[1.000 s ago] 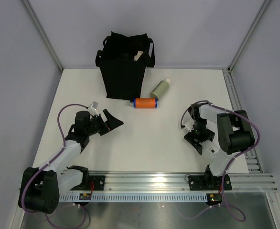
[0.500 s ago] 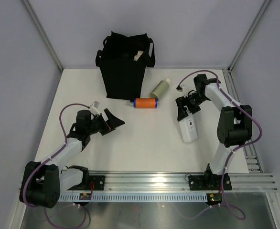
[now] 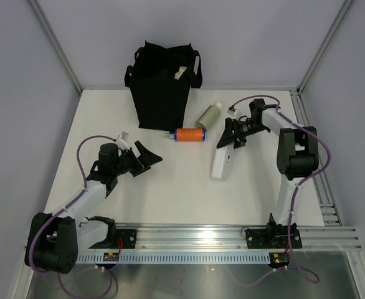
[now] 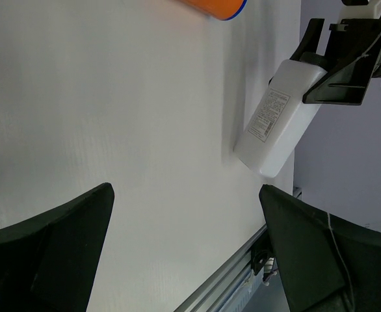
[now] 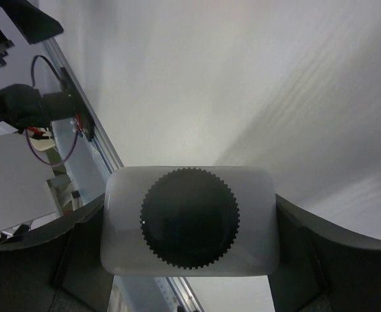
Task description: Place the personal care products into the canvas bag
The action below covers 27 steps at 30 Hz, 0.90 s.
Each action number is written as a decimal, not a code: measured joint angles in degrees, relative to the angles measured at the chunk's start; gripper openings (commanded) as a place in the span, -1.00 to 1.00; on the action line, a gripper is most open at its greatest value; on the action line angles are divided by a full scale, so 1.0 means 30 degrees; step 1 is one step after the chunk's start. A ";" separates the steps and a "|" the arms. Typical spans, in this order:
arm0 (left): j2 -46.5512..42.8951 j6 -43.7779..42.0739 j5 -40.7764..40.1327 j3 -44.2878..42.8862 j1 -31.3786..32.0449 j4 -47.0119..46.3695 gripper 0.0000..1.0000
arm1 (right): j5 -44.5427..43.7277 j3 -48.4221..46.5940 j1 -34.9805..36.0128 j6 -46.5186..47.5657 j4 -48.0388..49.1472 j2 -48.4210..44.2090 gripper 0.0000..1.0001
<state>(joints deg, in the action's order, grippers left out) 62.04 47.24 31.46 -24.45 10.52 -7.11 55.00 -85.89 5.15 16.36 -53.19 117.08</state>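
My right gripper (image 3: 231,137) is shut on the white bottle (image 3: 222,160), gripped near its black cap (image 5: 189,218) with the body hanging down over the table; it also shows in the left wrist view (image 4: 278,120). An orange bottle with a blue end (image 3: 189,134) lies in front of the black canvas bag (image 3: 161,87). A sage green bottle (image 3: 208,116) lies to the bag's right. A cream item (image 3: 180,73) pokes out of the bag's top. My left gripper (image 3: 148,159) is open and empty, low over the table's left part.
A metal rail (image 3: 232,237) runs along the near edge. Grey walls close the back and both sides. The left arm's cable (image 3: 83,149) loops over the left part of the table.
My right gripper has picked the white bottle off the table at the right and carried it up and left toward the middle. The left arm has barely moved.
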 measured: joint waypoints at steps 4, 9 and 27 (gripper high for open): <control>-0.0248 0.0153 -0.0182 0.0000 0.0036 0.0175 0.98 | 0.1064 -0.0189 0.0000 -0.2659 0.2310 -0.0095 -1.00; -0.0430 0.0226 -0.0576 -0.0117 0.0058 0.0670 0.97 | 0.1661 -0.0182 0.0000 -0.7329 0.5850 -0.0597 -1.00; -0.0007 0.0226 -0.0947 -0.1107 0.0058 0.1494 0.98 | 0.2492 -0.0750 0.0539 -2.4225 1.8549 -0.1239 -1.00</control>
<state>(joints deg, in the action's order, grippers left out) 62.02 47.92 28.62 -27.77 10.70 -2.63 62.48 -88.14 6.76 -56.31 2.46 113.36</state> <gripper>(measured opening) 0.983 0.815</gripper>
